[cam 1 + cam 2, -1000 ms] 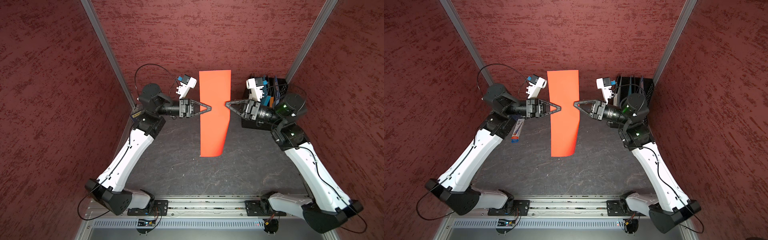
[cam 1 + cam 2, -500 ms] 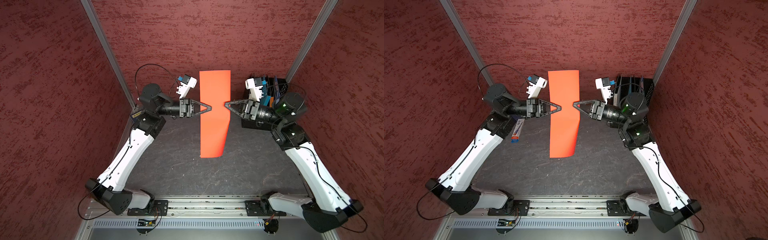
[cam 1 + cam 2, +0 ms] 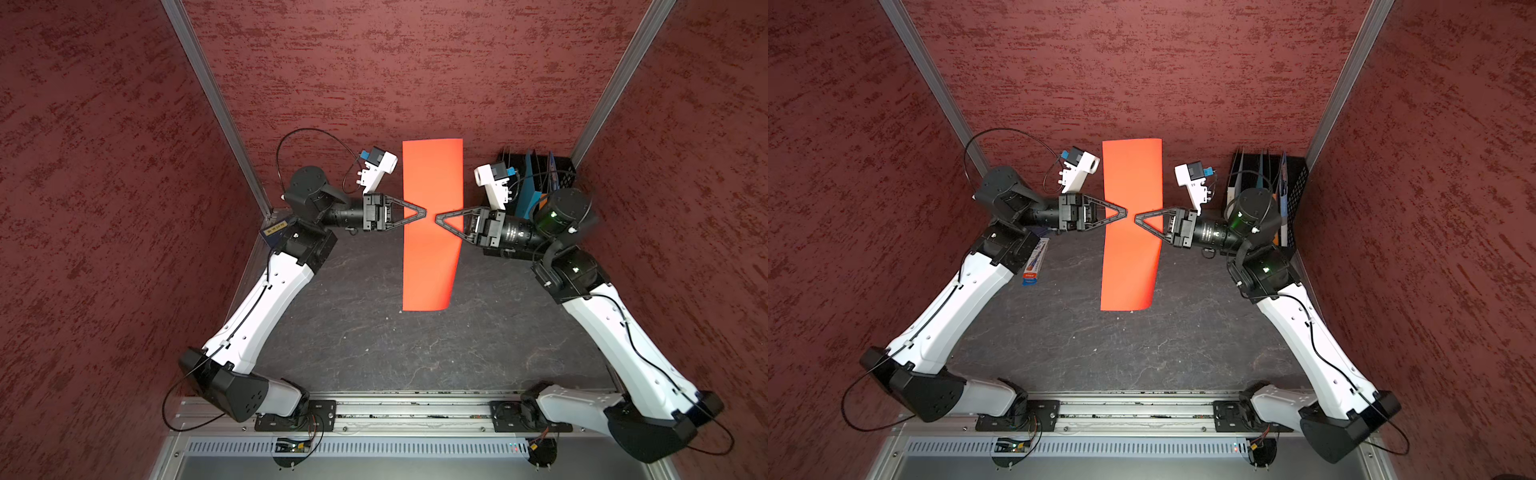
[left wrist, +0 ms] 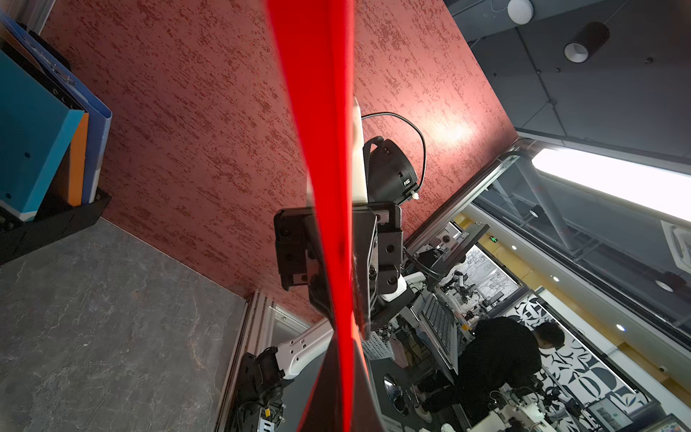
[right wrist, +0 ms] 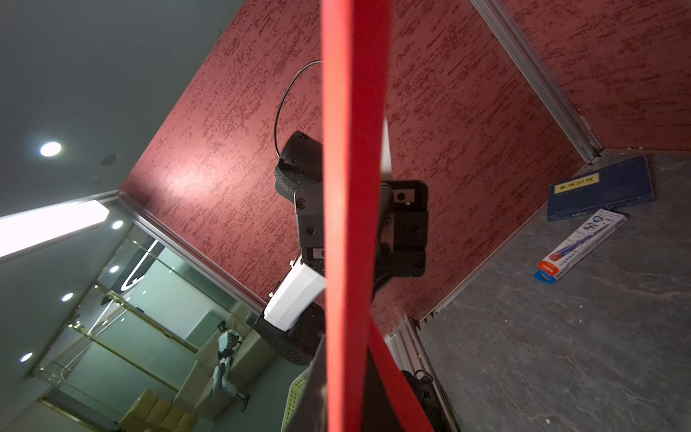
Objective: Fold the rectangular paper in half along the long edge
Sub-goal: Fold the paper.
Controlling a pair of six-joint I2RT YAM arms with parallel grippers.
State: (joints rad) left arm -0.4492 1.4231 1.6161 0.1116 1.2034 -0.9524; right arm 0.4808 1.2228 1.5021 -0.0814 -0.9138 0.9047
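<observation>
Red textured walls (image 3: pixel 395 62) box in a dark grey stone-look desk (image 3: pixel 374 353) on three sides. Thin, bright red-orange rectangular paper (image 3: pixel 430 266) (image 3: pixel 1129 270) is off the desk, held roughly flat in the air over the back middle. Its long axis runs from the back wall toward the front edge, and the near end looks narrower in both top views. Left gripper (image 3: pixel 424 214) reaches in over the left long edge and is clamped on the paper at mid-length. Right gripper (image 3: pixel 437 217) mirrors it from the right long edge, also clamped on the paper. Tips nearly meet at the paper's centre line, with a small gap between them. Wrist views see the paper (image 4: pixel 321 112) (image 5: pixel 351 149) almost edge-on, running between the fingers. Black file rack (image 3: pixel 561 170) with teal, orange and blue folders sits in the back right corner. Dark blue book with a yellow label (image 5: pixel 598 190) lies in the back left corner, with a white-and-blue pen box (image 5: pixel 579 247) just beside it.
</observation>
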